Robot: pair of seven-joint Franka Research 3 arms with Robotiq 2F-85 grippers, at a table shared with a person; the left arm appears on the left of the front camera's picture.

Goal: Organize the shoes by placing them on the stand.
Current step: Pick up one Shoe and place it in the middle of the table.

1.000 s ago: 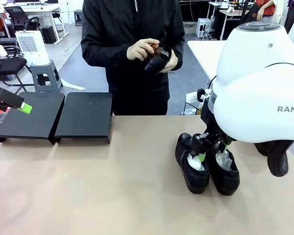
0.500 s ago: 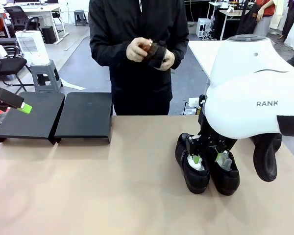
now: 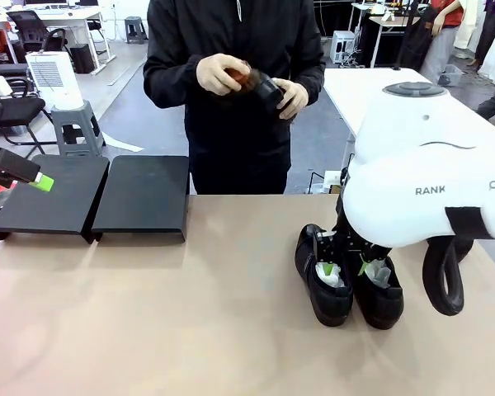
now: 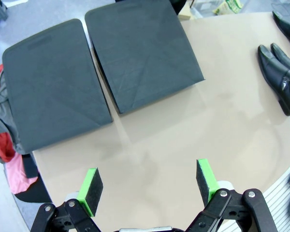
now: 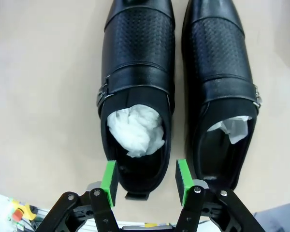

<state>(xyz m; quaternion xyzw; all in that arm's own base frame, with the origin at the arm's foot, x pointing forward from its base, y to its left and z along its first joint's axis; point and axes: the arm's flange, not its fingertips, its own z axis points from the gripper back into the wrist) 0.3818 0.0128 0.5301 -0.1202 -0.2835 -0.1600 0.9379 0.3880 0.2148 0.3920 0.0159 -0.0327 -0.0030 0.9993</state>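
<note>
Two of the shoes stand side by side, a narrow gap between them, at 4 o'clock from the middle of the tabletop point(image 3: 190, 330), toes towards the person at 12 o'clock; the left shoe point(image 3: 328, 299) and the right shoe point(image 3: 381, 304) are each stuffed with white paper point(image 5: 135, 130); the stand point(image 3: 140, 196) lies bare and well apart at 10 o'clock. The right gripper point(image 5: 146, 183) hangs at the heel of the left shoe, jaws set at roughly heel width, one green pad on either side; whether the pads press on the leather cannot be told. The left gripper point(image 4: 149, 186) hovers at 9 o'clock near the stand, jaws wide, holding nothing. The person's hands point(image 3: 223, 73) hold a small dark item, too unclear to name.

Handling, as a judgement: the glossy leather is likely slippery under the pads; the heel wall looks stiff enough to bear a squeeze, while the paper is soft and offers no hold; taken by the heel, the shoe would probably droop at the toe, so a firm, square grip across the heel sides, low on the wall, seems the best purchase.
</note>
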